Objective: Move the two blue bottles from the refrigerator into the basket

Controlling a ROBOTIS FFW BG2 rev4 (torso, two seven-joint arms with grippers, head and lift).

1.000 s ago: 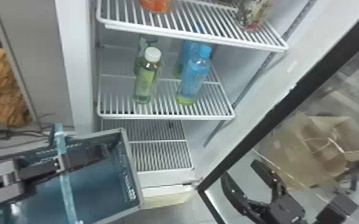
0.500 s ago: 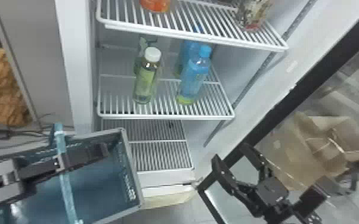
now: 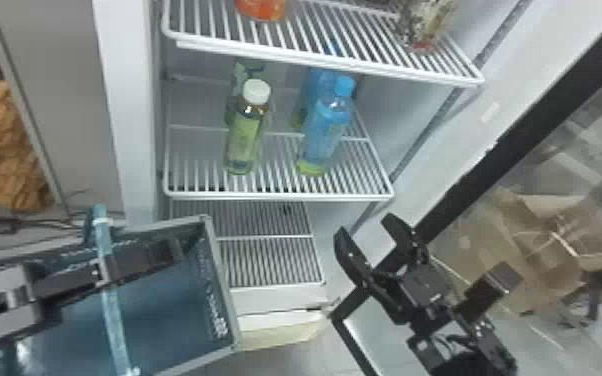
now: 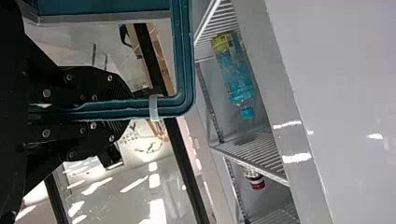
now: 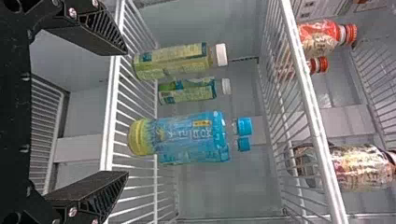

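A lumpy tan thing [image 3: 5,145] sits far left, then the basket [image 3: 222,300]. My left gripper [image 3: 167,251] pinches the basket's handle [image 3: 112,312] tight. On the fridge's middle shelf [image 3: 275,196], two green bottles [image 3: 245,140] stand beside the two blue bottles [image 3: 325,130], one blue one in front, blocking the other. The top shelf [image 3: 325,60] hangs over them, with an orange bottle [image 3: 261,7] and a patterned bottle [image 3: 422,25] on it. My right gripper [image 3: 365,227] is wide and holds nothing, near the door's dark frame [image 3: 525,105]. Far right is a cardboard box [image 3: 540,255]
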